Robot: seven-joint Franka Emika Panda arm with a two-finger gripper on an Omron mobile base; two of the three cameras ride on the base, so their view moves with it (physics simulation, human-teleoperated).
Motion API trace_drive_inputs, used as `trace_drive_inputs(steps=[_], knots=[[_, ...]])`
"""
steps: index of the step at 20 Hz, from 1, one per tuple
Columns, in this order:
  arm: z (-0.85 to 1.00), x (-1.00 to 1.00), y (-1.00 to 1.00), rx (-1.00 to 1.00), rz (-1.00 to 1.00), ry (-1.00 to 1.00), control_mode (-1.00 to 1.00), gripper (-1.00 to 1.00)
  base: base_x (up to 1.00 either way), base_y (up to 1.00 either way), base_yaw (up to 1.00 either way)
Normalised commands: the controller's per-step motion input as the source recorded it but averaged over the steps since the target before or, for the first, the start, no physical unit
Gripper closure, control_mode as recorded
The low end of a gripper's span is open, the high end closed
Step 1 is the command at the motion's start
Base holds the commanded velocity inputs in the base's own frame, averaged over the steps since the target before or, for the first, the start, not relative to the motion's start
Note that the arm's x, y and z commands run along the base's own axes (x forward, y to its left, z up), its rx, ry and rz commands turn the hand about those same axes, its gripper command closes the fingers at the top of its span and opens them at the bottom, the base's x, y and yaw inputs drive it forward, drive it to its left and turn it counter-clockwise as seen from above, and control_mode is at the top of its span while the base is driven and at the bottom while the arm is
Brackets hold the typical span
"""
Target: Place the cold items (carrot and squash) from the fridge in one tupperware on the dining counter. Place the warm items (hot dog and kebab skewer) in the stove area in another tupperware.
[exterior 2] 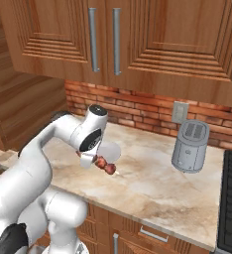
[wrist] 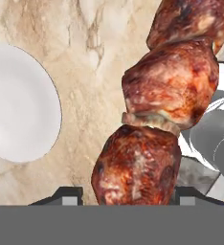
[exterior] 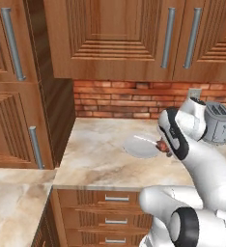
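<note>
Fingers (wrist: 68, 195) flank kebab skewer (wrist: 162, 105) (pointing lengthwise away).

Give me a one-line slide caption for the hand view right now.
Browned meat kebab skewer gripped between the tool tips, above the beige marble counter, round white plate off to one side.

Arm (exterior 2: 48, 144) bent forward — jaws closed on kebab skewer (wrist: 157, 119).

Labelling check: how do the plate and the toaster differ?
The plate is white, flat and round, lying by the gripper; the toaster is grey, tall and upright, standing apart by the brick wall. Both rest on the marble counter.
</note>
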Motion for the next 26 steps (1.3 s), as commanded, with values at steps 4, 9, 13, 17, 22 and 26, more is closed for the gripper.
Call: trace_drive_inputs(steps=[4,9,13,17,22,26], knots=[[0.17,-1.0,0.02,0.01,-0.43,0.11,-1.0,1.0,0.0,0.0,0.0],[-0.03,-1.0,0.31,-0.23,-0.25,0.08,-1.0,1.0,0.0,0.0,0.0],[0.01,-0.83,0.08,-0.27,-0.12,0.0,-1.0,1.0,0.0,0.0,0.0],[0.05,-0.3,0.0,-0.07,0.0,0.0,-1.0,1.0,0.0,0.0,0.0],[0.0,-0.18,0.0,0.0,0.0,0.0,-1.0,1.0,0.0,0.0,0.0],[0.0,-0.26,0.0,0.0,0.0,-0.03,1.0,1.0,-0.17,0.0,0.0]])
